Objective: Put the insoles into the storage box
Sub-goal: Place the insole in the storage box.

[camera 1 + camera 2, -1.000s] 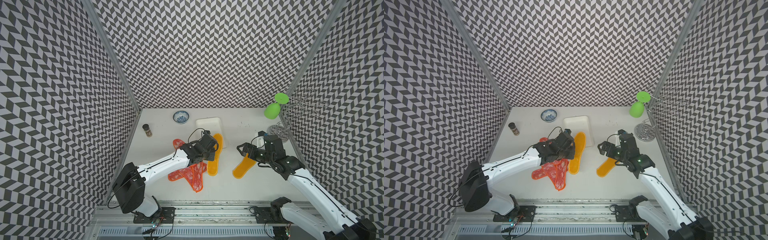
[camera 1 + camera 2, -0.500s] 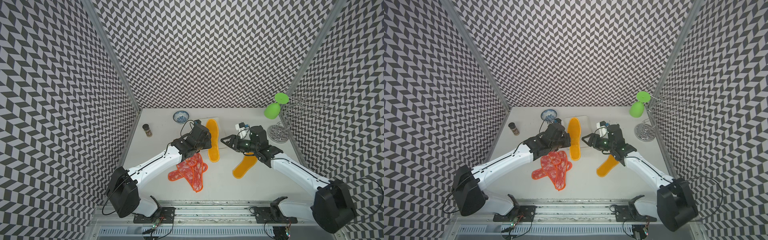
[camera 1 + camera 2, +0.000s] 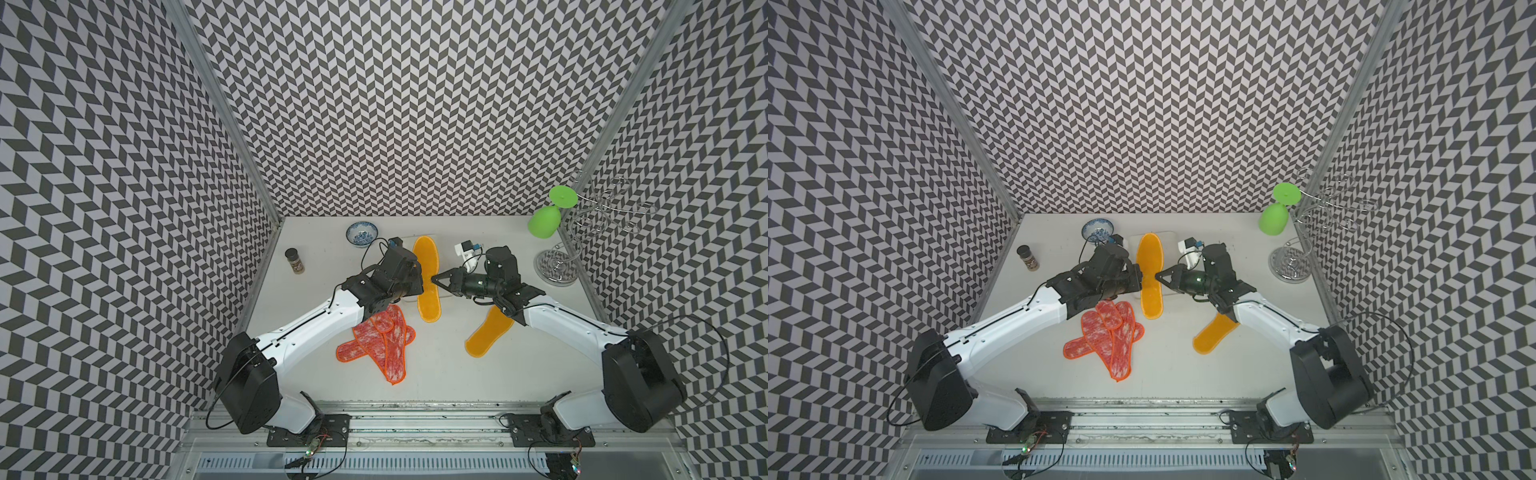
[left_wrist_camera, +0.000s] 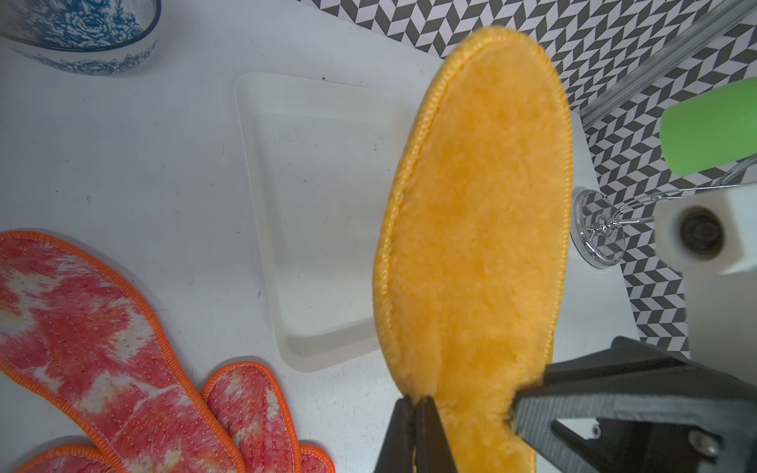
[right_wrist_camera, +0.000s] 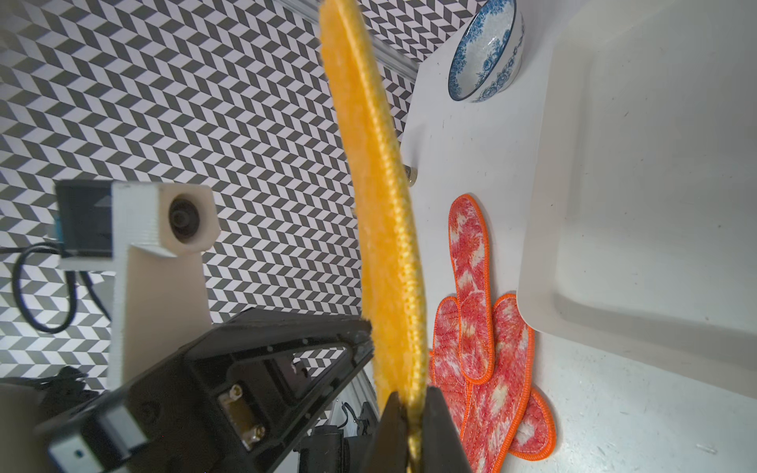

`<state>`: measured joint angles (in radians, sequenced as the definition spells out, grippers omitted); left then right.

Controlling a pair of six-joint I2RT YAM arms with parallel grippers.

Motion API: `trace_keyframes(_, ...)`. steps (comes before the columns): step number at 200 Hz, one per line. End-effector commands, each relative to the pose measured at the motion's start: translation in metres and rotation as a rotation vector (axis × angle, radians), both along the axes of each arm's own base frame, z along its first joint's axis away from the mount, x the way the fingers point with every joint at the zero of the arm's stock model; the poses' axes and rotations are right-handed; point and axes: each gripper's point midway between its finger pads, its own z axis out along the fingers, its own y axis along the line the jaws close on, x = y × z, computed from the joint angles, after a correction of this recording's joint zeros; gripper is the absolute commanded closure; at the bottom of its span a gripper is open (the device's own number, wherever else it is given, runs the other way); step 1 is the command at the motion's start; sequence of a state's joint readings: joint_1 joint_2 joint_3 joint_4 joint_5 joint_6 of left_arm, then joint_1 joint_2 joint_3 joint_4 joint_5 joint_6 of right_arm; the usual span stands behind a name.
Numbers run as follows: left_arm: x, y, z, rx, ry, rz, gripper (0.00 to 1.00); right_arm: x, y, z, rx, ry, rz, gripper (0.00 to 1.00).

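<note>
A plain yellow-orange insole (image 3: 427, 270) hangs in the air over the white storage box (image 3: 442, 253), which it mostly hides in both top views. My left gripper (image 3: 417, 277) is shut on one long edge of it and my right gripper (image 3: 434, 279) is shut on the opposite edge. The left wrist view shows the insole (image 4: 475, 229) above the empty box (image 4: 319, 213). In the right wrist view the insole (image 5: 385, 204) is seen edge-on beside the box (image 5: 655, 164). A second yellow insole (image 3: 488, 332) and several overlapping red-pink insoles (image 3: 386, 336) lie on the table.
A blue-and-white bowl (image 3: 362, 234) stands behind the box to the left. A small spice jar (image 3: 294, 260) is near the left wall. A green glass (image 3: 546, 220) hangs on a wire rack (image 3: 557, 266) at the back right.
The left arm carried the yellow insole up from the table to above the box. The right arm swung over from the other yellow insole and shut on the held one's free edge.
</note>
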<state>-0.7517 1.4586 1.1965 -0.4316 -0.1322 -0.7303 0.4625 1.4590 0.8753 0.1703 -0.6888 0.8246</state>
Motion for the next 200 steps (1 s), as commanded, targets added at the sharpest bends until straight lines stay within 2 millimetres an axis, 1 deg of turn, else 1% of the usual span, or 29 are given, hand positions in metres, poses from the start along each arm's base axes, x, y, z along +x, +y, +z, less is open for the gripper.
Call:
trace_keyframes(1,0.002,-0.004,0.011,-0.031,-0.023,-0.023,1.00,0.007,0.010,0.023,0.049,-0.084,0.027,0.98)
trace_keyframes(8,0.002,-0.003,0.011,-0.031,-0.022,-0.026,0.99,0.008,0.010,0.024,0.048,-0.087,0.029,1.00)
trace_keyframes(24,0.002,0.000,0.010,-0.031,-0.020,-0.028,0.84,0.012,0.011,0.023,0.038,-0.094,0.030,1.00)
trace_keyframes(51,0.006,0.010,0.015,-0.041,-0.032,-0.030,0.65,0.022,0.013,0.015,0.011,-0.088,0.052,1.00)
trace_keyframes(80,0.011,0.026,0.031,-0.061,-0.078,-0.027,0.53,0.043,0.015,-0.001,-0.014,-0.080,0.087,1.00)
trace_keyframes(103,0.014,0.043,0.042,-0.073,-0.122,-0.030,0.49,0.065,0.018,-0.020,-0.043,-0.051,0.121,1.00)
trace_keyframes(126,0.016,0.058,0.044,-0.089,-0.141,-0.050,0.46,0.086,0.021,-0.037,-0.059,-0.026,0.116,1.00)
trace_keyframes(129,0.016,0.059,0.044,-0.096,-0.143,-0.055,0.45,0.089,0.022,-0.036,-0.059,-0.027,0.115,1.00)
trace_keyframes(130,0.016,0.060,0.045,-0.097,-0.144,-0.056,0.45,0.090,0.022,-0.039,-0.061,-0.021,0.115,1.00)
trace_keyframes(131,0.016,0.060,0.045,-0.098,-0.145,-0.057,0.45,0.090,0.022,-0.037,-0.059,-0.024,0.114,1.00)
trace_keyframes(150,0.015,0.065,0.046,-0.121,-0.162,-0.099,0.41,0.107,0.027,-0.052,-0.061,0.002,0.103,1.00)
trace_keyframes(158,0.015,0.066,0.047,-0.129,-0.168,-0.121,0.38,0.113,0.029,-0.061,-0.067,0.019,0.101,1.00)
trace_keyframes(181,0.016,0.072,0.044,-0.138,-0.166,-0.152,0.33,0.124,0.035,-0.085,-0.075,0.069,0.105,1.00)
trace_keyframes(200,0.018,0.077,0.039,-0.144,-0.151,-0.161,0.30,0.132,0.035,-0.105,-0.098,0.100,0.102,1.00)
